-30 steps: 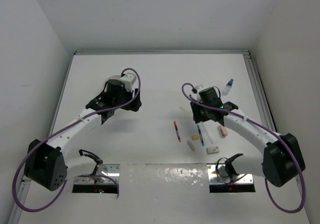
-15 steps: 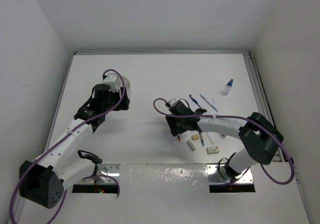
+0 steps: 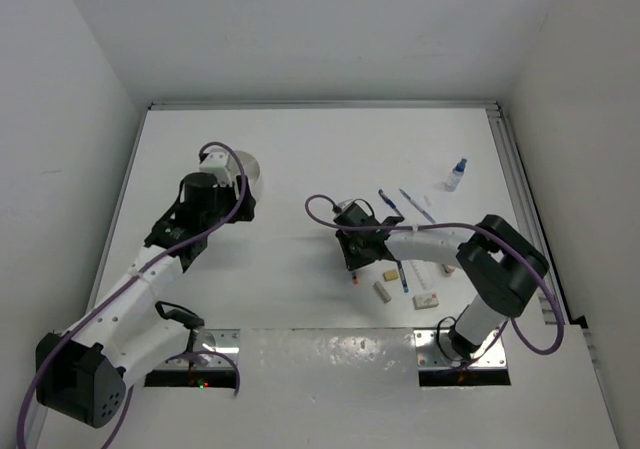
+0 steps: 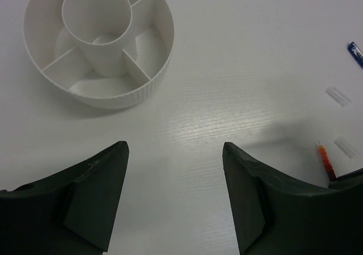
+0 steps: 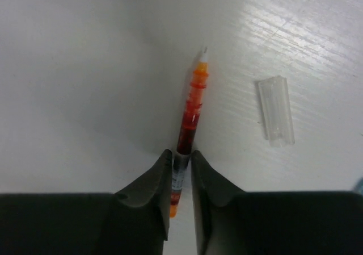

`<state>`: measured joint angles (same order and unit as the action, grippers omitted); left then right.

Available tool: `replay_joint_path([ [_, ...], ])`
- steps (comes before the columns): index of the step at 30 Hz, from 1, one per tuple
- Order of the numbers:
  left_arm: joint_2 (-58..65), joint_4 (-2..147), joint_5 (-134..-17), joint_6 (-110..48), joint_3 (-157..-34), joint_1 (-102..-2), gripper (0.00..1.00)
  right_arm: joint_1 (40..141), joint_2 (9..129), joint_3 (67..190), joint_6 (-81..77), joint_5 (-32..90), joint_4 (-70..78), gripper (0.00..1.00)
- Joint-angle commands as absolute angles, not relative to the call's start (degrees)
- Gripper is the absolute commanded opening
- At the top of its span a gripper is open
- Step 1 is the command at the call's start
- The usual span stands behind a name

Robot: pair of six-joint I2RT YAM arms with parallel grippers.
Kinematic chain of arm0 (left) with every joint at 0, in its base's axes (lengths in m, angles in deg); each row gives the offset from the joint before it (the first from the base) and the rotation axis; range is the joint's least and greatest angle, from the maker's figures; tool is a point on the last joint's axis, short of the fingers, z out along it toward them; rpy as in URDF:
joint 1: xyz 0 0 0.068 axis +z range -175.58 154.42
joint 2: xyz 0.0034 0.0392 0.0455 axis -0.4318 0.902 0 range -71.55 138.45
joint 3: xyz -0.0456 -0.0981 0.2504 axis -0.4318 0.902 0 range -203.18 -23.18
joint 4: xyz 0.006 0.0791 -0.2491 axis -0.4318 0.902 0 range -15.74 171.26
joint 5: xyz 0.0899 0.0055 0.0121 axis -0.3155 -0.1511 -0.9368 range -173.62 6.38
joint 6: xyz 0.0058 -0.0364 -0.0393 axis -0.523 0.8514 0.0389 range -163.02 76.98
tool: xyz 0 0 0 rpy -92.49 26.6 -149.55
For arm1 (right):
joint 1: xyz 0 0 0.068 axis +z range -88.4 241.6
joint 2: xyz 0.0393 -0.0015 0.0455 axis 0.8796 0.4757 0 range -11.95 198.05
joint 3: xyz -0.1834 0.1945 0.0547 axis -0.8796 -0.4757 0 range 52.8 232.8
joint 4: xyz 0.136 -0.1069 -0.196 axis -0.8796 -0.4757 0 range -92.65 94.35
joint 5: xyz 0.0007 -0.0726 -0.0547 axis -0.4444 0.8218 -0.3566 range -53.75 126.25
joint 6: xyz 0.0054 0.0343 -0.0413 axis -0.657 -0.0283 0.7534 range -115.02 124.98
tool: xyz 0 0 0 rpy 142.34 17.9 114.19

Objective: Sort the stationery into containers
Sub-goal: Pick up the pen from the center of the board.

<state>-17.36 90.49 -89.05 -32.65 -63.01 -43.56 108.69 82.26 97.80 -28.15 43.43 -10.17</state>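
Observation:
My right gripper [image 5: 181, 155] is shut on the lower part of a red-orange pen [image 5: 190, 116], which lies on the white table. In the top view this gripper [image 3: 354, 257] sits mid-table with the pen's end [image 3: 354, 279] showing below it. The round white tub [image 4: 153, 79], divided into compartments, stands far left, also seen in the top view [image 3: 250, 167]. My left gripper [image 4: 174, 147] is open and empty, just nearer than the tub. Blue pens [image 3: 388, 202] lie to the right, along with a blue-capped bottle [image 3: 456, 174] and erasers [image 3: 382, 291].
A clear pen cap [image 5: 275, 118] lies right of the red-orange pen. Another blue pen [image 3: 401, 274], a tan eraser [image 3: 389, 274] and a small flat white piece [image 3: 426, 300] lie near my right forearm. White walls enclose the table.
My right gripper moved left from the eraser cluster to the red-orange pen and shut on it. My left arm drew back to the left, uncovering the tub.

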Motion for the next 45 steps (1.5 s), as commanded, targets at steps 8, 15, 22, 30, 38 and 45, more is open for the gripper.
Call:
replay_joint_path([
  [8,-19.26,86.83,-85.4,-33.0,-63.08,-42.9,0.64,107.04,81.39,99.38,-24.56,39.78,-5.93,0.0],
  [15,-20.58,77.1,-59.58,-38.7,-60.8,-42.72,0.59,104.23,70.16,98.51,-25.6,34.41,13.11,0.0],
  [22,-17.43,58.11,-41.46,-35.56,-54.47,-42.64,0.78,102.02,68.72,96.92,-33.42,32.3,40.7,0.0],
  [30,-13.11,48.42,-36.08,-34.14,-55.25,-42.46,0.82,104.39,71.19,99.12,-36.95,30.19,49.35,0.0],
  [38,-11.09,47.8,-36.51,-33.53,-55.52,-42.37,0.75,105.8,72.25,97.54,-40.28,28.87,54.18,0.0],
  [45,-10.65,46.66,-37.14,-31.6,-55.87,-41.67,0.6,107.21,71.72,96.14,-39.76,28.78,53.66,0.0],
])
